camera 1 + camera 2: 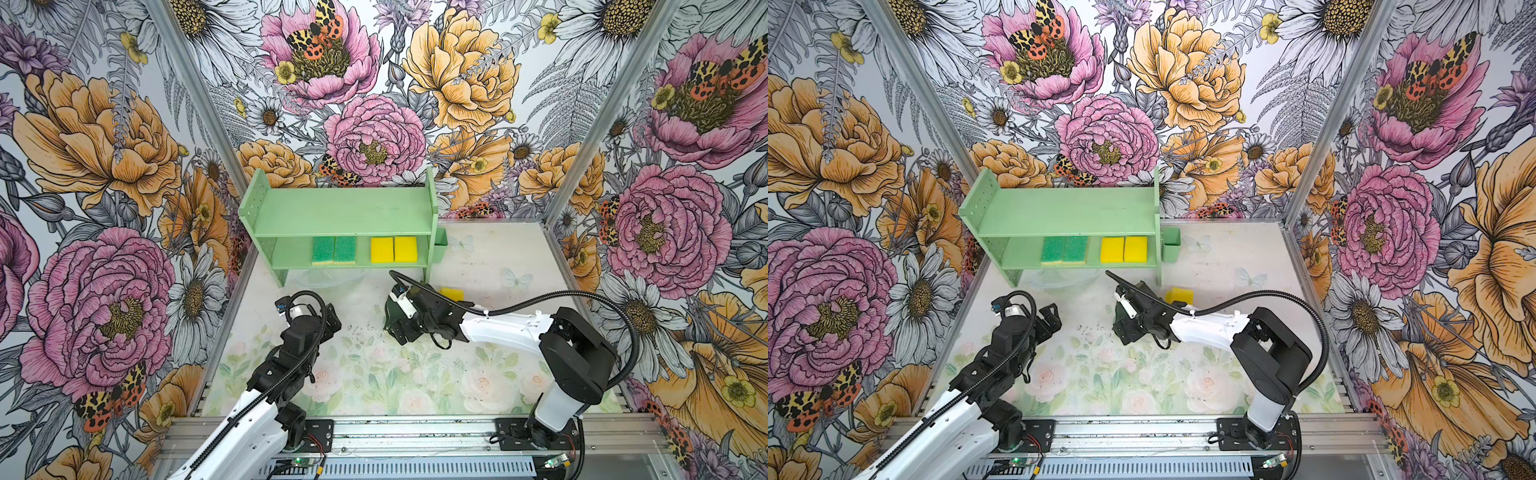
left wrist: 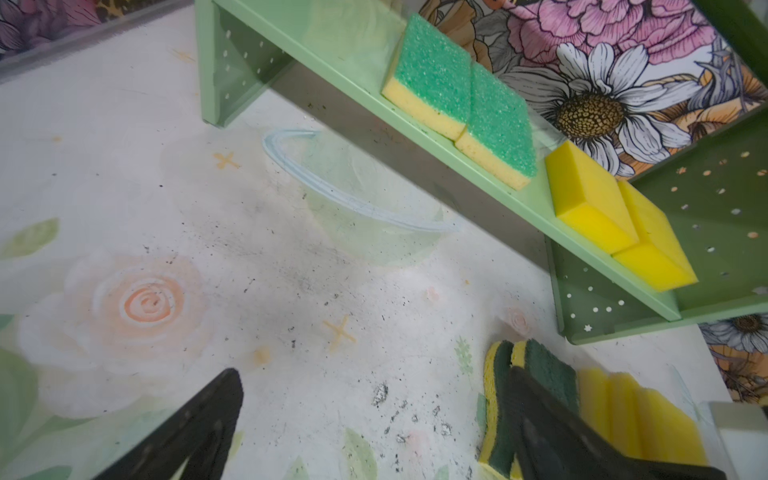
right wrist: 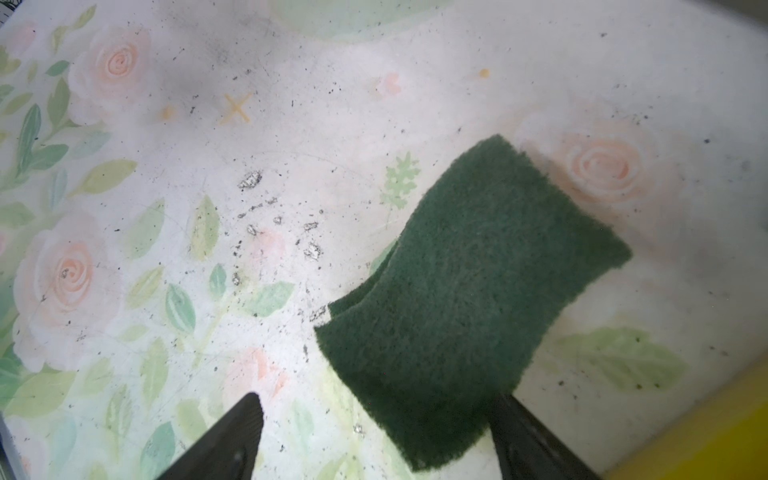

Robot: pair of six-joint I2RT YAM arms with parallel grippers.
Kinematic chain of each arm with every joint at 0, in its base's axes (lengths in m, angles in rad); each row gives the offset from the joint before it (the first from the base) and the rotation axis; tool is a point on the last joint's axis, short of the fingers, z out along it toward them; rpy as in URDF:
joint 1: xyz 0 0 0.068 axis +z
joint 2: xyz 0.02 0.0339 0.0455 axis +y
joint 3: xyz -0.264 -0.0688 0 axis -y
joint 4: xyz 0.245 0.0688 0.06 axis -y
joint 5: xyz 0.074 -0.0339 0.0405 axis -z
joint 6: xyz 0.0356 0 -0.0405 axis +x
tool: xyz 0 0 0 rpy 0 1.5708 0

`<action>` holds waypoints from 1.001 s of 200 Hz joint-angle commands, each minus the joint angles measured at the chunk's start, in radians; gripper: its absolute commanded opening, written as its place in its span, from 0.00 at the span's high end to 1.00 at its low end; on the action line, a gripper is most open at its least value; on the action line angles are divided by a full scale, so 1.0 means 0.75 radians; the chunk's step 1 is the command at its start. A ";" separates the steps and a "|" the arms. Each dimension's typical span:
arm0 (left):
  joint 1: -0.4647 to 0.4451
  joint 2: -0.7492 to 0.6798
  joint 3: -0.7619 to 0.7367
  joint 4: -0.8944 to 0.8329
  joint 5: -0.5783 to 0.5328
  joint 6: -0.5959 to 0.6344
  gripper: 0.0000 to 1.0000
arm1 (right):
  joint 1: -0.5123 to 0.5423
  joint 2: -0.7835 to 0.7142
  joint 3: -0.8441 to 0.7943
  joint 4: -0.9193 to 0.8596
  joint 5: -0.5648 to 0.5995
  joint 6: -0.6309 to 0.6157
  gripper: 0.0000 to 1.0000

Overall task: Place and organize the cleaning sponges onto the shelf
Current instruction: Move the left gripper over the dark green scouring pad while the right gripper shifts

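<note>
Nearest the spread right gripper (image 3: 376, 399), not yet pinched: dark-green-topped sponge (image 3: 469, 291) on the counter (image 3: 291, 124), off-centre against one finger (image 3: 536, 440), long axis slanting away; left gripper (image 2: 374, 390) spread, farther off.

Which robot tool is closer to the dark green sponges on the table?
Right. The right tool is open around the dark green sponges; the left tool hangs apart, further left in a top view.
</note>
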 commanded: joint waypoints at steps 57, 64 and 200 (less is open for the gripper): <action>-0.345 0.396 0.107 0.311 0.033 0.178 0.01 | -0.039 -0.426 -0.185 0.022 -0.080 -0.076 0.08; -0.375 0.438 0.123 0.326 0.032 0.184 0.01 | -0.053 -0.468 -0.201 0.014 -0.082 -0.078 0.07; -0.732 1.109 0.556 0.268 -0.149 0.099 0.01 | -0.495 -0.759 -0.371 -0.112 -0.156 0.039 0.04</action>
